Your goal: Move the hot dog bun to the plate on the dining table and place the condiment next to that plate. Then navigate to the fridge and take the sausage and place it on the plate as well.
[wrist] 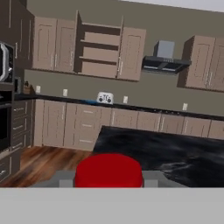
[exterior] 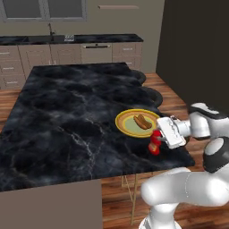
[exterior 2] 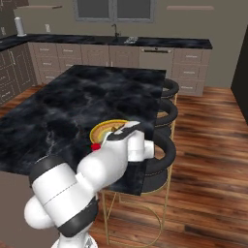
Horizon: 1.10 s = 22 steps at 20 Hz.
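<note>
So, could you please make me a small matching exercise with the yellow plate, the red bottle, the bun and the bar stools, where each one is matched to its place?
Things:
1. round yellow plate
2. red condiment bottle
3. brown hot dog bun
4. black round bar stools

Places:
A. lying on the plate
B. between the fingers of the gripper, beside the plate
C. along the side of the dark marble dining table
D. on the table, near its edge

Pairs: 1-D, 2-B, 3-A, 4-C
</note>
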Available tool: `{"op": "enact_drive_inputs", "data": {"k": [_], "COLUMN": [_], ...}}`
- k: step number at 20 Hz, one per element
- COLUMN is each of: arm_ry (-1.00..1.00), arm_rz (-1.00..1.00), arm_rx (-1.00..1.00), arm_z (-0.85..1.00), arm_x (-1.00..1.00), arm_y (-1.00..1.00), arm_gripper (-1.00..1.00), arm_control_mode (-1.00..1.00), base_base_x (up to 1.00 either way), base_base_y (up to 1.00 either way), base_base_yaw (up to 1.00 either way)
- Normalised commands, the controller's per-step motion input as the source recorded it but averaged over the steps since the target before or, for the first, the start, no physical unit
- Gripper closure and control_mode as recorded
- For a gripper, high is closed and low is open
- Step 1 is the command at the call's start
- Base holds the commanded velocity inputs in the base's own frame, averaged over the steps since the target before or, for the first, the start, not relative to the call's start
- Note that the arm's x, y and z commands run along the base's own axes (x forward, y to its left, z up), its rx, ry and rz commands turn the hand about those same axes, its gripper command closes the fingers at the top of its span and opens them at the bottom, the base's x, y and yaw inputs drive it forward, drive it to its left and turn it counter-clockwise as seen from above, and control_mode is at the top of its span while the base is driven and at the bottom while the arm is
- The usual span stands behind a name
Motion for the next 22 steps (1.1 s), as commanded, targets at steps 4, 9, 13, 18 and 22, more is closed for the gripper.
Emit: {"op": "enact_drive_inputs", "data": {"k": [4,9,13,18,22], "arm_ry": [0.00,0.00,0.00,0.00,0.00], "arm_rz": [0.00,0.00,0.00,0.00,0.00], "arm_rx": [0.00,0.00,0.00,0.00,0.00], "arm_z": [-0.26,-0.26,-0.25,-0.22,-0.21], "arm_x": [0.19,0.17,0.22,0.25,0.25], "arm_y": [0.00,0.00,0.00,0.00,0.00], "arm_gripper": [1.00,1.00,1.00,1.00,1.00], "arm_control_mode": [-1.00,-1.00,-1.00,-1.00,-1.00], "base_base_x": [0.00,0.00,0.00,0.00,0.00], "base_base_y": [0.00,0.00,0.00,0.00,0.00], "base_base_yaw": [0.00,0.00,0.00,0.00,0.00]}}
